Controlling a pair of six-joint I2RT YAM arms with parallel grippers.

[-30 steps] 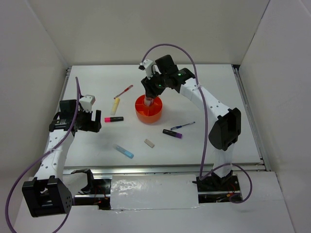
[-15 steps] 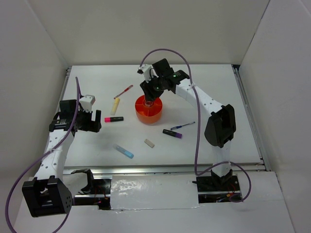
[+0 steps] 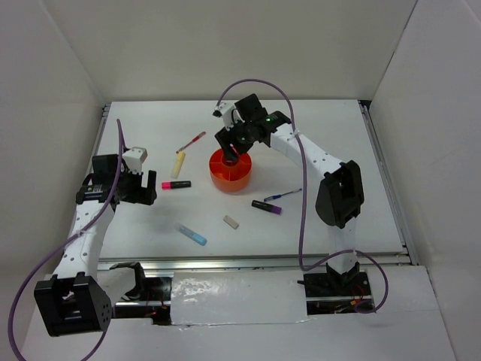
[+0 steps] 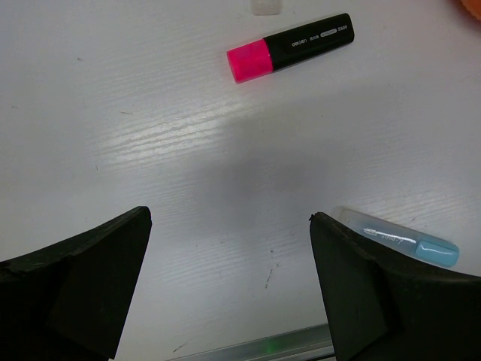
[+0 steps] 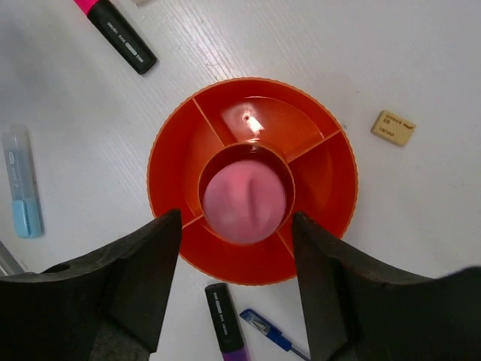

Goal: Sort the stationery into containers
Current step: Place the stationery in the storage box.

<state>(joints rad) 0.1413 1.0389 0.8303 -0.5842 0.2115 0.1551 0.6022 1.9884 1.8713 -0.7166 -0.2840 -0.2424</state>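
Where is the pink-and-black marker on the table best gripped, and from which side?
Take the pink-and-black marker at the middle of its barrel, from straight above, the jaws of the left gripper closing across its narrow width. It lies flat on the white table with both long sides free.

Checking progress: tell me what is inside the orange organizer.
A pink cylinder sits in the central cup of the orange organizer; visible outer compartments hold nothing. Beneath it is covered.
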